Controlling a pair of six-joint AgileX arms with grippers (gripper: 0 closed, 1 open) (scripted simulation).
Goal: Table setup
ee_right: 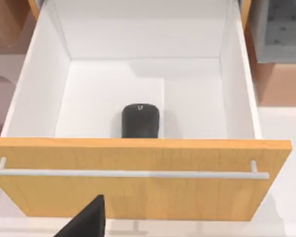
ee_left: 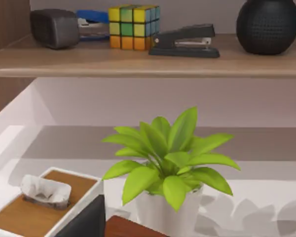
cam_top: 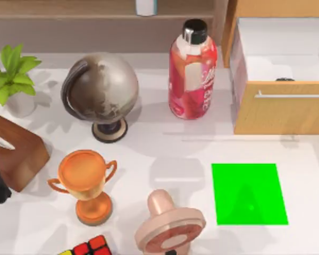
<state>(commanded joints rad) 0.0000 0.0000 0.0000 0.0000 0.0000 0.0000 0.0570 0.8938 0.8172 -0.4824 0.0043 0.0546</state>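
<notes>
**Table survey: one mouse inside the open drawer, green square bare**

Counted from the top view, clock positions taken from the table centre:
- One open drawer (cam_top: 280, 109) at 2 o'clock, pulled out, with a single bar handle (ee_right: 128, 173) across its front.
- One black mouse (ee_right: 140, 121) lying on the drawer floor just behind the front panel, around the middle of its width.
- One green square (cam_top: 249, 194) at 4 o'clock, flat on the table, nothing on it.
- One red bottle (cam_top: 191, 71) at 12 o'clock, upright.
- One globe (cam_top: 101, 90) at 11 o'clock.
- One potted plant (cam_top: 10, 74) at 10 o'clock.
- One wooden tissue box (cam_top: 18, 151) at 9 o'clock.
- One orange trophy (cam_top: 85, 180) at 8 o'clock.
- One colour cube (cam_top: 87, 248) at 7 o'clock.
- One pink fan (cam_top: 167, 226) at 6 o'clock.

Left gripper (ee_left: 84, 222) near the potted plant, facing a shelf with one stapler (ee_left: 185, 42) and one shelf cube (ee_left: 133, 27). Opening not determinable.

Right gripper (ee_right: 86, 222) in front of the drawer, apart from the mouse. Opening not determinable.
</notes>
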